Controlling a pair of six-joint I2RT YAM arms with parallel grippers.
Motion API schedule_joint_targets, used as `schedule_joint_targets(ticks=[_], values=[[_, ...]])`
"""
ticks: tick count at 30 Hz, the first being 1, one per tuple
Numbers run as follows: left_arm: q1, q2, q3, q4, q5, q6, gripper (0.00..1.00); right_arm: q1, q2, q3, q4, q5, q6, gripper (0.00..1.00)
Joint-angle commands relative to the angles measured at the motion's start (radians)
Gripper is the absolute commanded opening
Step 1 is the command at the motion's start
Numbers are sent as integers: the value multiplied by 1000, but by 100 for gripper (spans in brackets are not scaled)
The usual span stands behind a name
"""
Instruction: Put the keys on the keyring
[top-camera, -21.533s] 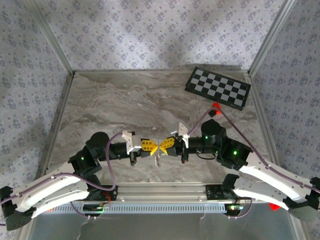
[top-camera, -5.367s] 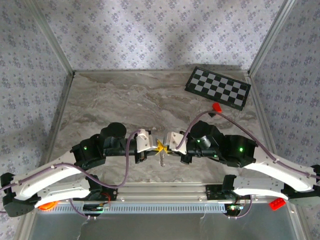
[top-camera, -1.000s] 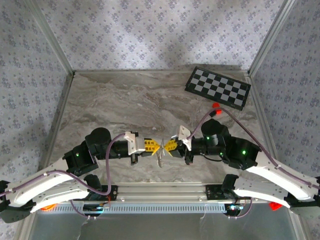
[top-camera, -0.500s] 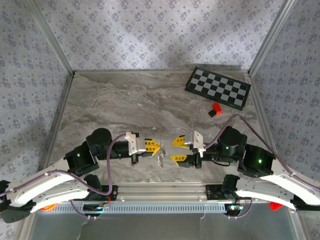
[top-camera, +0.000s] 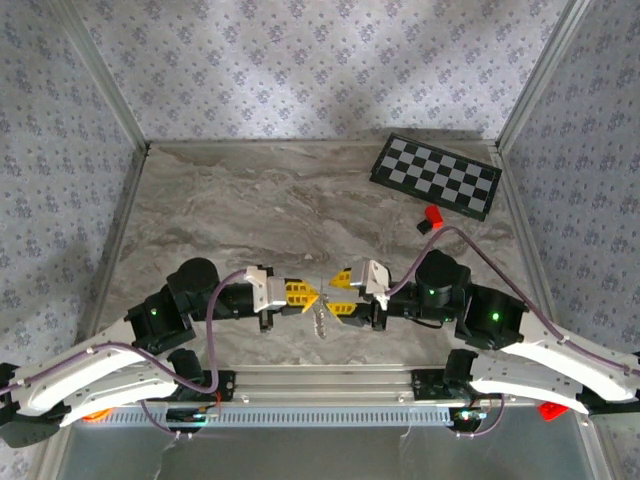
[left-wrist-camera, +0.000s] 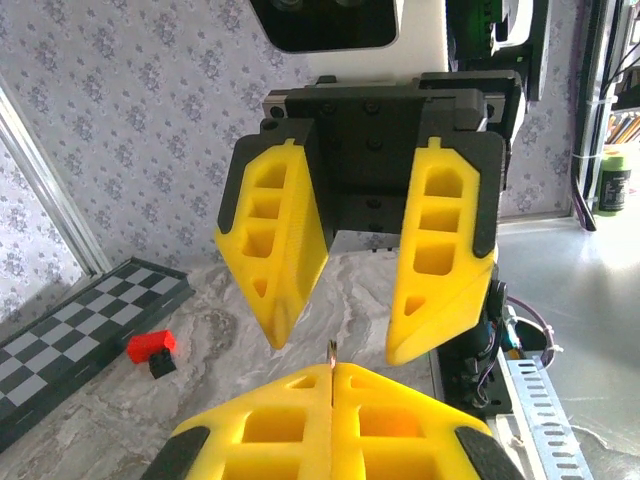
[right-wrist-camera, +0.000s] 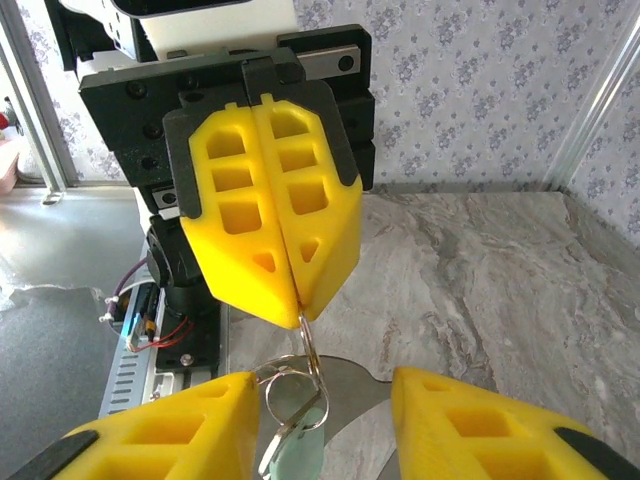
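My left gripper (top-camera: 312, 293) is shut on the top edge of the keyring (right-wrist-camera: 312, 352), a thin silvery ring that hangs below its yellow tips (right-wrist-camera: 300, 300). A key (right-wrist-camera: 303, 455) with a pale mint-green head dangles from the ring's lower loop. In the top view the ring and key (top-camera: 318, 321) hang just above the table's near edge. My right gripper (top-camera: 337, 292) faces the left one and stands open, its fingers (left-wrist-camera: 275, 250) on either side of the ring without touching it. The ring's thin edge (left-wrist-camera: 330, 352) pokes out between the shut left gripper (left-wrist-camera: 330, 375) pads.
A small red block (top-camera: 432, 215) lies at the right, next to a checkerboard plate (top-camera: 436, 175) at the back right. The marble table (top-camera: 280, 200) ends in a metal rail (top-camera: 320, 378) just in front of the hanging ring. Patterned walls close in the sides.
The right gripper let go at the left tips, opened, drew back to the right, then came back left with its jaws somewhat narrower. The left gripper kept the ring and barely moved.
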Motion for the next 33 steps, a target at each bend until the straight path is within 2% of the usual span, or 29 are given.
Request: schedule_joint_targets(ticks=[1, 9, 17, 18, 22, 23, 26, 27, 33], values=[[4, -17, 4, 66, 28, -18, 0, 4, 1, -11, 41, 8, -8, 36], [4, -16, 4, 67, 28, -17, 0, -2, 23, -18, 71, -26, -5, 24], [4, -11, 4, 61, 18, -13, 0, -8, 30, -21, 76, -48, -4, 4], [4, -10, 5, 58, 11, -13, 0, -8, 30, -19, 74, -48, -5, 0], [4, 25, 62, -48, -92, -13, 0, -8, 26, 15, 18, -31, -22, 0], [4, 30, 76, -80, -112, -12, 4, -8, 26, 26, -6, -19, -28, 0], [4, 32, 105, -157, -146, -16, 31, -8, 42, 78, -100, 32, -35, 0], [4, 34, 115, -188, -151, -15, 35, -10, 53, 103, -143, 36, -43, 0], [4, 39, 141, -272, -138, -14, 35, -13, 149, 251, -370, 36, -84, 0]])
